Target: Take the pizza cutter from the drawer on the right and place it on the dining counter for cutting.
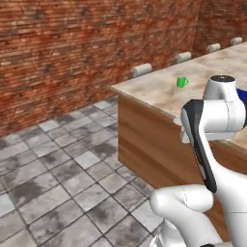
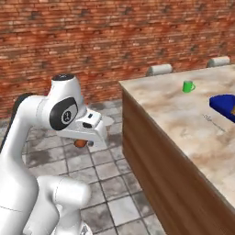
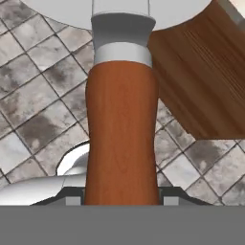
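Claw (image 3: pixel 122 200): closed on the pizza cutter's wooden handle, held above the tiled floor
Dining counter (image 2: pixel 183 114): broad slab at 3 o'clock of the arm, green cup (image 2: pixel 187 86) near its far edge
Pizza cutter (image 3: pixel 122 143): in the claw; stiff, light, probably top-heavy at the wheel; handle middle looks the safest hold

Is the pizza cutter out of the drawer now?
Yes, out. Its wooden handle sits between the end effector's fingertips, above the tiled floor, beside the dining counter.
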Robot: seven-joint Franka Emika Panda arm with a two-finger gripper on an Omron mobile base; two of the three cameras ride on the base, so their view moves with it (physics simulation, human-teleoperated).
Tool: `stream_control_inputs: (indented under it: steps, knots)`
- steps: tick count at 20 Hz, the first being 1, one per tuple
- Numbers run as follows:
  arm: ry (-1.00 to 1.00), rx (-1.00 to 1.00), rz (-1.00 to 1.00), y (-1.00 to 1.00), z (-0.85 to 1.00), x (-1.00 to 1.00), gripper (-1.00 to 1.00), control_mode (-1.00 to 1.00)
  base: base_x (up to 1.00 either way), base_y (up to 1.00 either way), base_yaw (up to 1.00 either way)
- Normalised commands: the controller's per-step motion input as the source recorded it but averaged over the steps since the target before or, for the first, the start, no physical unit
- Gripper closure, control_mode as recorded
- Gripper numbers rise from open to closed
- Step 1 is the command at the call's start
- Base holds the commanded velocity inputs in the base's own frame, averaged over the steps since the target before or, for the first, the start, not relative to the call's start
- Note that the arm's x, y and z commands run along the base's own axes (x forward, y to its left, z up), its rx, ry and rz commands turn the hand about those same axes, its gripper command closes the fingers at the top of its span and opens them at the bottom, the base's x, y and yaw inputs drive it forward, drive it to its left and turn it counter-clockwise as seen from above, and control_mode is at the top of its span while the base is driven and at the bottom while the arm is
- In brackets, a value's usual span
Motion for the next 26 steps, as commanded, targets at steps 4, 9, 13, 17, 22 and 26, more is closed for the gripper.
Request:
stream_control_inputs:
  steps: [4,9,13,17,22,26]
  knots:
    - [0.00,0.00,0.00,0.00,0.00,0.00,1.00,1.00,0.04,0.16,-0.96]
    - [0.00,0.00,0.00,0.00,0.00,0.00,1.00,1.00,0.33,0.40,-0.83]
    - [0.00,0.00,0.00,0.00,0.00,0.00,1.00,1.00,0.48,0.40,-0.73]
    - [0.00,0.00,0.00,0.00,0.00,0.00,1.00,1.00,0.44,0.27,-0.61]
    - [0.00,0.00,0.00,0.00,0.00,0.00,1.00,1.00,0.04,-0.63,-0.32]
    - [0.00,0.00,0.00,0.00,0.00,0.00,1.00,1.00,0.00,-1.00,-0.18]
